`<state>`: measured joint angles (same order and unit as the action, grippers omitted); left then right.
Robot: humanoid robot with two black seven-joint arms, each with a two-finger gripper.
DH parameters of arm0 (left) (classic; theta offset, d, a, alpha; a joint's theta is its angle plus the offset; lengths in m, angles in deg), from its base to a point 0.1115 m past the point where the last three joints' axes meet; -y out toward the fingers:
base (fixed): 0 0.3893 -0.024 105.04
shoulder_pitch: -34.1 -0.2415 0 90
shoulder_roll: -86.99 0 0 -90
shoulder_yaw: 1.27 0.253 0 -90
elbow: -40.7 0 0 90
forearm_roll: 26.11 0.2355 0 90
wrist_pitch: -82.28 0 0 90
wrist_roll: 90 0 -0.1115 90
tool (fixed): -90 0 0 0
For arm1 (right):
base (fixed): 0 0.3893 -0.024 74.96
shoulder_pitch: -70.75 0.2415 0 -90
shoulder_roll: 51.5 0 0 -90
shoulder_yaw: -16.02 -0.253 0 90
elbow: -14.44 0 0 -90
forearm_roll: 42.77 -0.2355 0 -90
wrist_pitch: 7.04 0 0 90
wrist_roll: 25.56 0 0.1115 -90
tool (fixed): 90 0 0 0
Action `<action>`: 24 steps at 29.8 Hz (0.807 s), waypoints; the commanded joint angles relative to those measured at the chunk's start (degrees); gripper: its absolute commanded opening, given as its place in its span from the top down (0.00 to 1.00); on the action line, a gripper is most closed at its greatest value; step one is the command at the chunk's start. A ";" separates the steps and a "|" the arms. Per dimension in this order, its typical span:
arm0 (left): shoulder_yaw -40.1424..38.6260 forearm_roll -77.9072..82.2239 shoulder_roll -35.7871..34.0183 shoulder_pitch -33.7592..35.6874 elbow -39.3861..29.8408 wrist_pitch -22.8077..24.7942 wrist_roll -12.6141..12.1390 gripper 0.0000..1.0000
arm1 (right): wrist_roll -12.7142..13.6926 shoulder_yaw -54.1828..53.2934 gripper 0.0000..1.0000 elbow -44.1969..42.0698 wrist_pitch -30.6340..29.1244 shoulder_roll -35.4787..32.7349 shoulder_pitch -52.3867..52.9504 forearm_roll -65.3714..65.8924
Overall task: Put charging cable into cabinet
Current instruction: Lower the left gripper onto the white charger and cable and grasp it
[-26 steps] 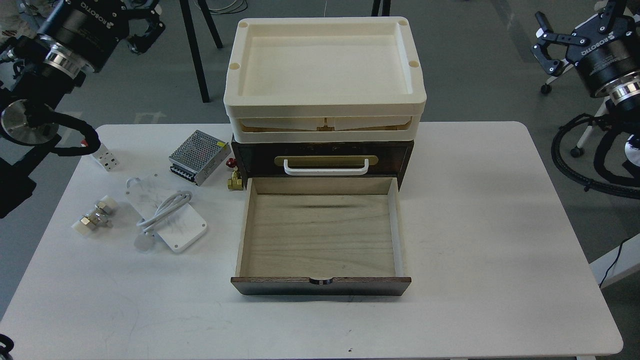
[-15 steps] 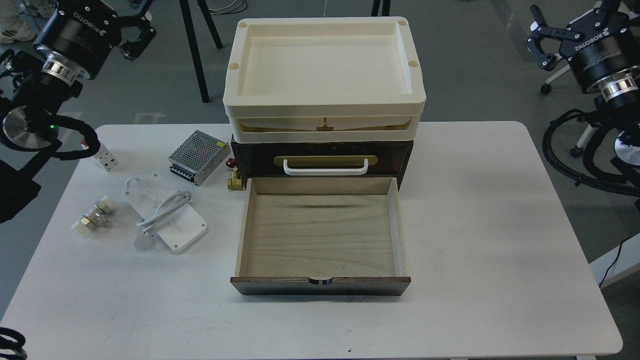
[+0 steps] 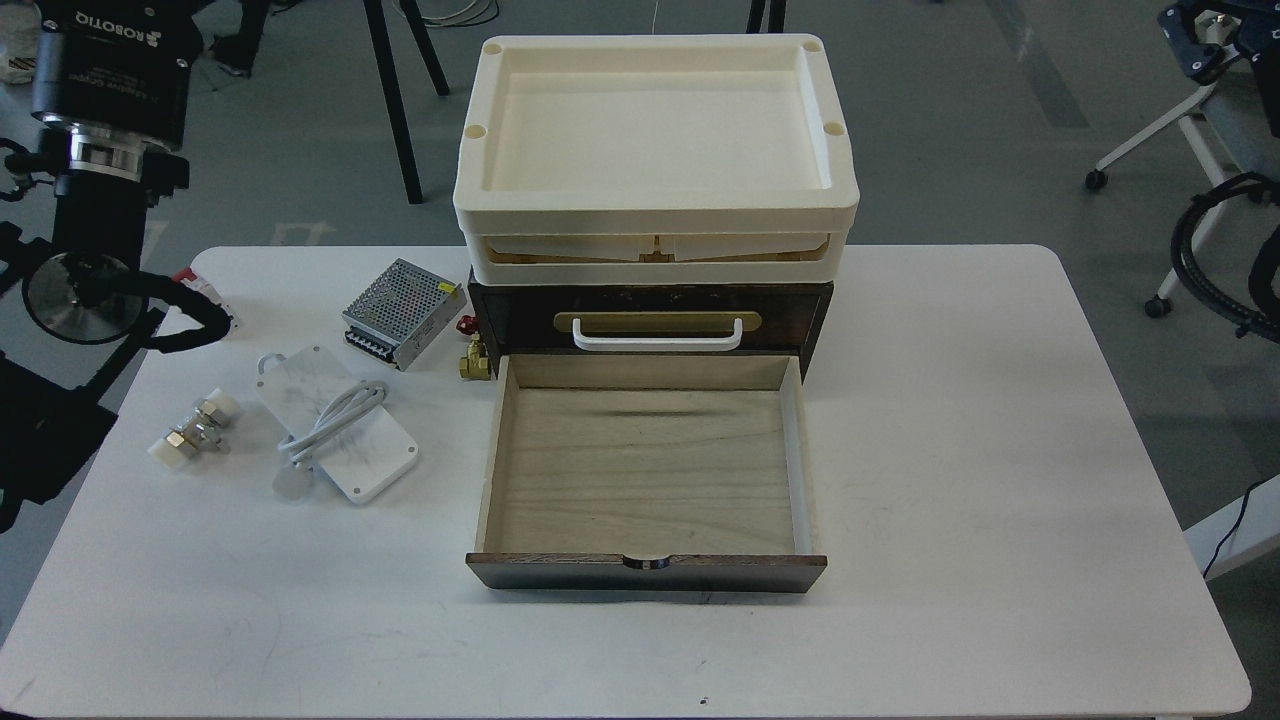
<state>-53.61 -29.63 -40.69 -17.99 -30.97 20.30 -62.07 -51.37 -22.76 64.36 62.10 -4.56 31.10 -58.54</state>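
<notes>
The charging cable (image 3: 375, 462) is a bundled white cord (image 3: 335, 418) with a round puck end (image 3: 292, 483) at its near left, lying across a flat white marbled block on the table's left side. The dark brown cabinet (image 3: 500, 310) stands at the table's middle. Its lower drawer (image 3: 645, 572) is pulled out toward me, pale wood inside and empty. My left gripper (image 3: 110, 40) is high at the top left, its fingers cut off by the frame edge. Only a small part of my right gripper (image 3: 1215, 35) shows at the top right corner.
Two stacked cream trays (image 3: 655, 215) sit on top of the cabinet. A silver perforated power-supply box (image 3: 403, 312) and a brass valve (image 3: 470, 362) lie between the cable and the cabinet. Metal fittings (image 3: 195, 428) lie left of the cable. Chair legs stand beyond the table.
</notes>
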 commanded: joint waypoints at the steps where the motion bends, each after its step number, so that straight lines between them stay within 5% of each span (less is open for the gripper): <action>1: 1.35 24.35 -9.76 -3.09 -11.63 -0.01 0.07 0.00 | -1.17 -0.15 0.00 -0.79 1.25 -1.84 -3.50 -0.05; 5: 7.93 62.05 -21.18 -5.65 -18.32 -4.54 0.07 0.02 | -1.26 -0.15 0.00 -1.05 3.71 -3.86 -6.31 -0.14; 10: 18.83 101.69 -27.27 -5.65 -17.29 -11.55 0.07 0.02 | -1.35 -0.15 0.00 -0.88 4.16 -5.71 -8.25 -0.66; 13: 24.90 115.89 -26.84 -5.30 -11.41 -18.59 0.07 0.03 | -1.35 -0.15 0.00 -0.96 4.16 -6.06 -9.13 -1.54; 24: 29.48 128.51 -10.94 -3.37 13.74 -20.98 0.07 0.03 | -1.43 -0.42 0.00 -0.96 4.16 -6.15 -10.80 -1.63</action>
<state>-24.76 97.95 -55.72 -21.50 -21.47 0.33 -61.99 -52.73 -23.09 63.40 66.27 -10.70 20.38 -60.18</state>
